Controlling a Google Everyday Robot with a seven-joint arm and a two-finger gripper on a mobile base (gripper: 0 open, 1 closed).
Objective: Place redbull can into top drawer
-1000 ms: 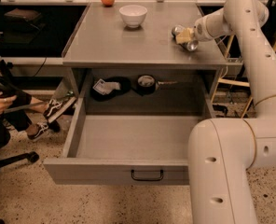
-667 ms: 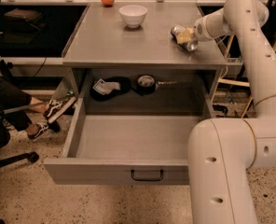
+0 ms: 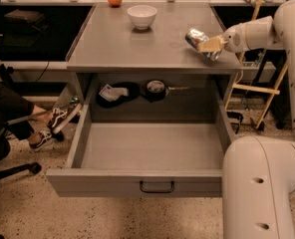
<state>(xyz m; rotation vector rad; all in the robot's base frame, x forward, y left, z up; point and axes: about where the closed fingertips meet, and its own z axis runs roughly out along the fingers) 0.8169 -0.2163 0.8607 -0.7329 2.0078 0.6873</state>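
One change is visible at the white arm's two-finger gripper: its wrist has dropped slightly and shifted right compared with a second ago, while the jaws have just closed. A beige finger lies across the small crinkled silver-and-blue redbull can, so the jaws read as closed on it. The can sits tilted near the right front corner of the grey metal tabletop; contact with that surface cannot be confirmed. Below, the wide shallow grey top drawer stands pulled out. Judgement: grasp secured, transfer to the drawer not yet begun. The round white bowl is well apart.
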